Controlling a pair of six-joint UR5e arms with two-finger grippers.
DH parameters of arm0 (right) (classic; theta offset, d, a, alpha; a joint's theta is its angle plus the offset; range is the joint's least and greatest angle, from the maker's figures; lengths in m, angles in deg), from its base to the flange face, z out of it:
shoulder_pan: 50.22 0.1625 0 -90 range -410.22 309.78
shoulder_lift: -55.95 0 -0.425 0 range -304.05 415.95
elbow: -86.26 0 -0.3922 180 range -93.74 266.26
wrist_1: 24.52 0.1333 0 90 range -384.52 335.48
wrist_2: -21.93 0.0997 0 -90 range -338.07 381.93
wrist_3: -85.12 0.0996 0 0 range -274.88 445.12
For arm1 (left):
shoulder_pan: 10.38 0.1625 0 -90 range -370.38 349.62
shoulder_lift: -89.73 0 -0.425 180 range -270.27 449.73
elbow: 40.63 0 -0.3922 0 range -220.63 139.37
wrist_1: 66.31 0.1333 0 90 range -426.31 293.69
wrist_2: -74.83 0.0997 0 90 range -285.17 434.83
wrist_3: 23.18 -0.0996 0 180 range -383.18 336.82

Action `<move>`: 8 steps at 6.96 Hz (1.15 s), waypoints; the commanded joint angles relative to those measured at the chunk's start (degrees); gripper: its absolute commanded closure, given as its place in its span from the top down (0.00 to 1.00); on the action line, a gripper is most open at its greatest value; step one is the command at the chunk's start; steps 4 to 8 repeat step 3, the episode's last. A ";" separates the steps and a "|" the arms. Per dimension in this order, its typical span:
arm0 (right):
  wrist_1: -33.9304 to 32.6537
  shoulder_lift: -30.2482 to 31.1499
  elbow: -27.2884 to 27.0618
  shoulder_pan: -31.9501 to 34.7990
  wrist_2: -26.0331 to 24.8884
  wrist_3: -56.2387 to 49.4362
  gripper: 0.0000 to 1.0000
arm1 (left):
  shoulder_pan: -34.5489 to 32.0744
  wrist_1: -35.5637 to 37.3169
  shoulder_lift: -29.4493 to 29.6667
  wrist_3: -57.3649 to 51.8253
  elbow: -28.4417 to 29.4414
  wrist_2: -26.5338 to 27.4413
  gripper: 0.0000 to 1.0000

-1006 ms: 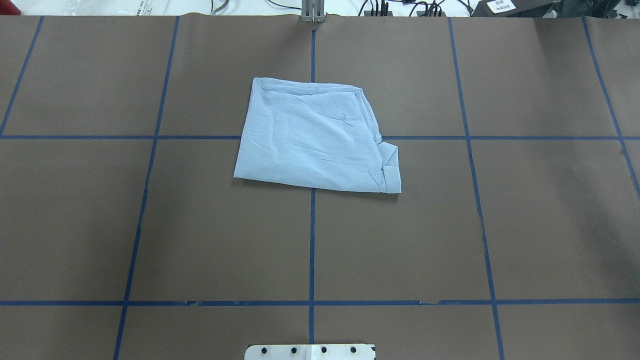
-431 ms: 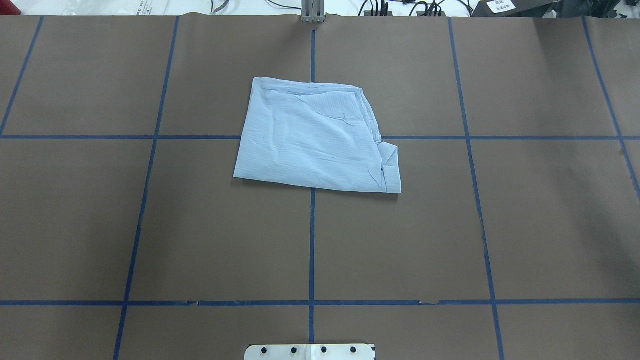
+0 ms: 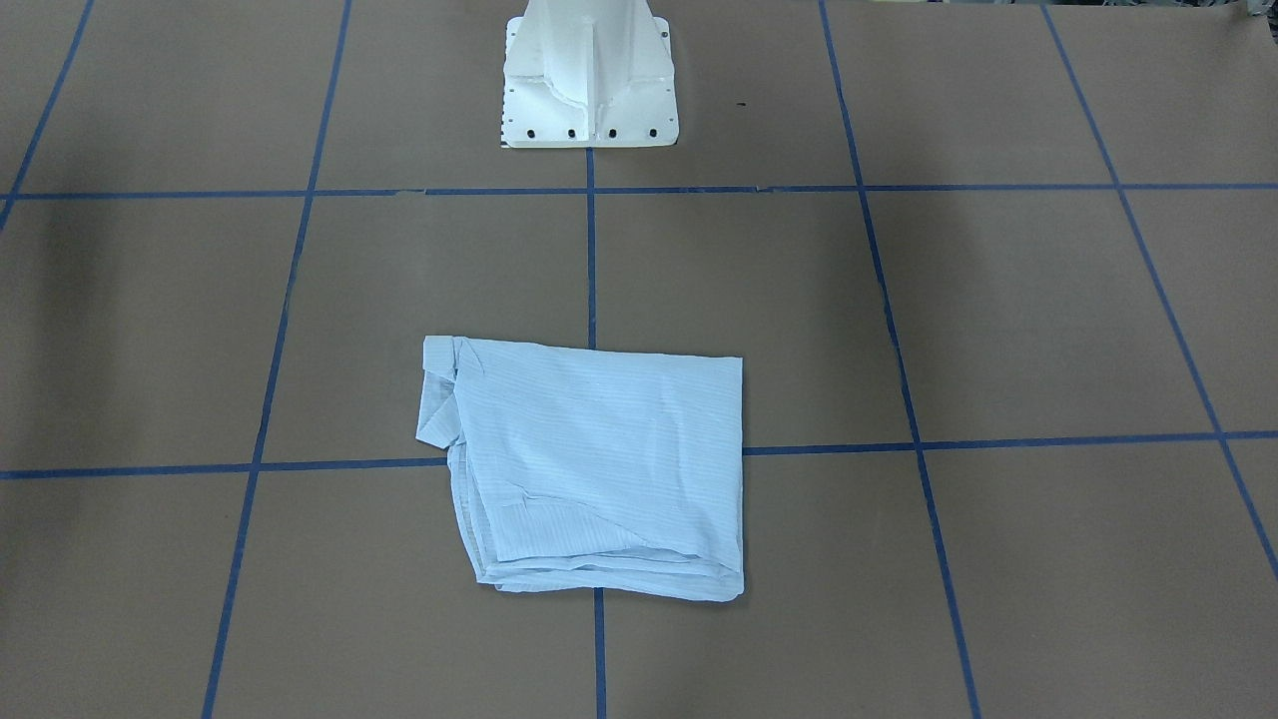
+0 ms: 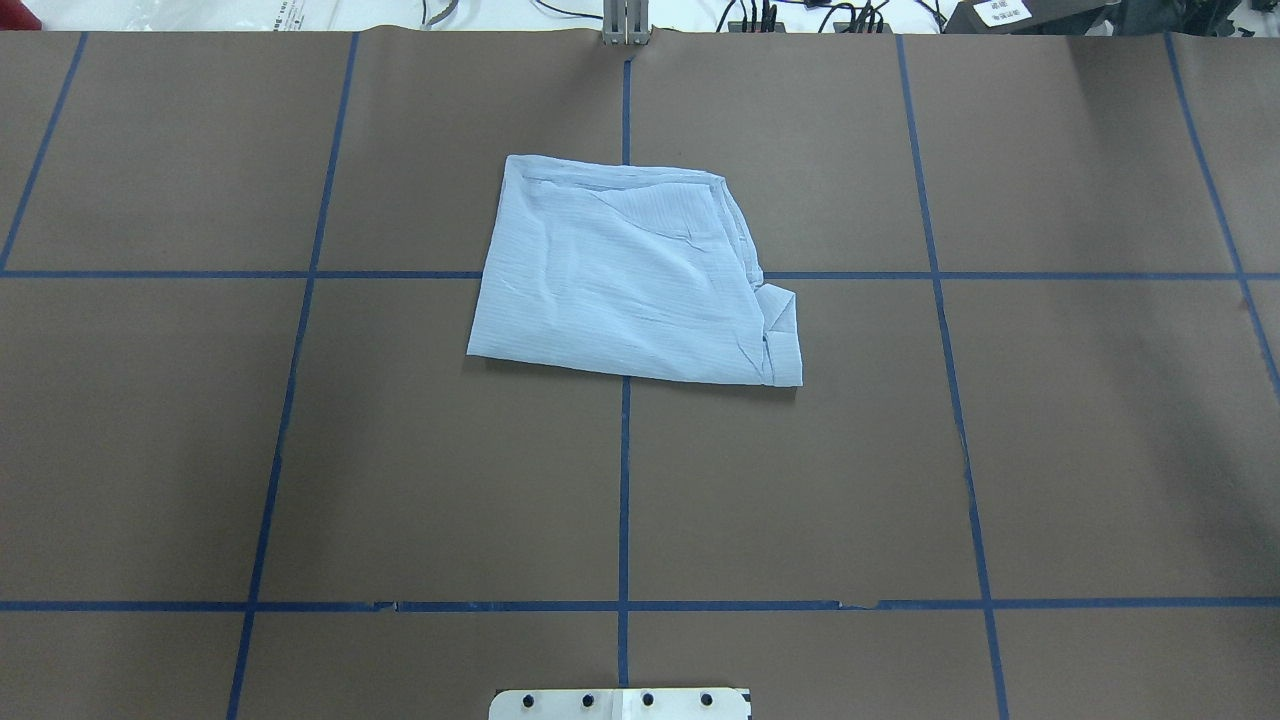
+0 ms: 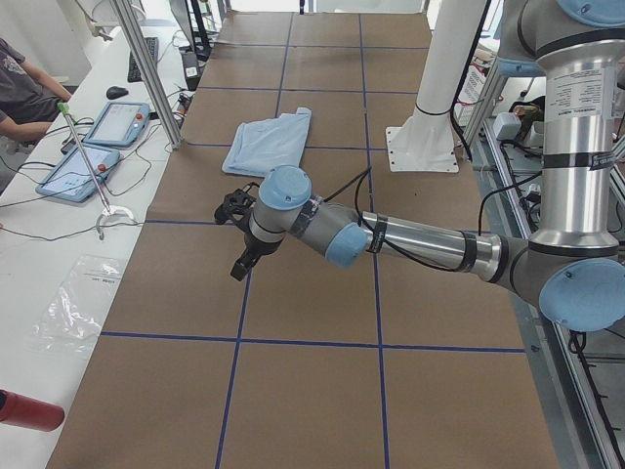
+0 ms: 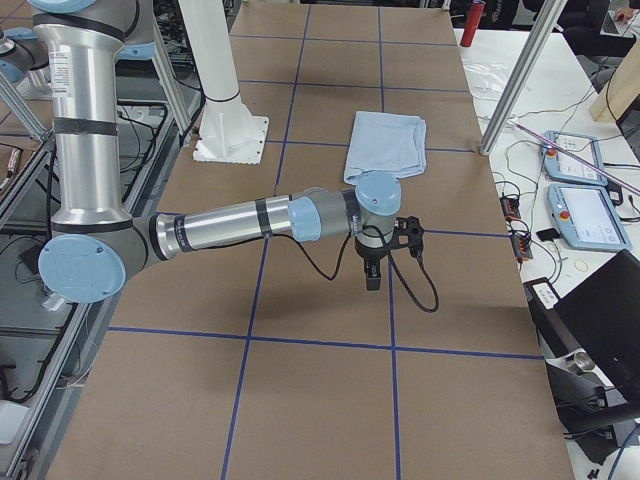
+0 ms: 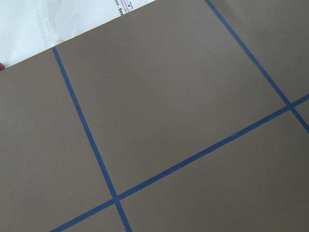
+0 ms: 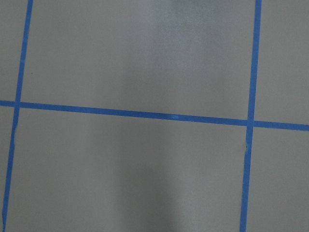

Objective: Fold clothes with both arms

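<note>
Jaws: left gripper (image 5: 240, 266) and right gripper (image 6: 372, 278) show only in the side views, and both are open. Nothing hangs from them. Both wrist cameras see bare brown table (image 4: 400, 450) and blue tape lines (image 4: 623, 480), the left one also a white surface with clear plastic past the table edge.

Each gripper hovers over the table toward its own end, well apart from the shirt (image 4: 625, 275).

Shirt: light blue, folded to a rough rectangle, lying flat at table centre across the tape crossing, on the far side from the white pedestal (image 3: 589, 90).

Long axis runs across the table, left to right, slightly skewed. Stacked loose edges face away from the robot and toward its right. A small flap (image 4: 782, 308) sticks out at the right (a cuff, perhaps).

Judgement: folding looks essentially finished. Best done now by keeping both arms high and wide of the cloth. If tidying, tuck that flap without dragging the layers.
</note>
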 commanded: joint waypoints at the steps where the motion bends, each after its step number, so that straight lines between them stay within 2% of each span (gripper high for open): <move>1: 0.00 0.00 0.05 -0.08 0.01 -0.01 1.00 | 0.00 0.00 0.00 0.00 -0.05 0.06 1.00; 8: 0.00 0.00 -0.04 0.01 0.01 -0.01 1.00 | 0.00 0.09 0.00 0.00 -0.75 0.06 1.00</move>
